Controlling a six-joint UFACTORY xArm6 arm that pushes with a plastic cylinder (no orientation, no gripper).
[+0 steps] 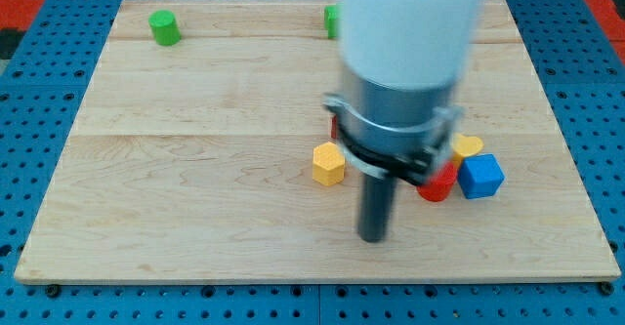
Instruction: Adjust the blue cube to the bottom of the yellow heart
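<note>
Blue cube [480, 176] lies right of and slightly above my tip [372, 237], well apart. Yellow heart [467, 147] touches its upper left. End effector is a bare rod, holding nothing.

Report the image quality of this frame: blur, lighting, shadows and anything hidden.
Camera view: the arm's body is motion-blurred; my tip and the blue cube look sharper; lighting is even, shadows faint; the arm hides most of a red block and a green block.
</note>
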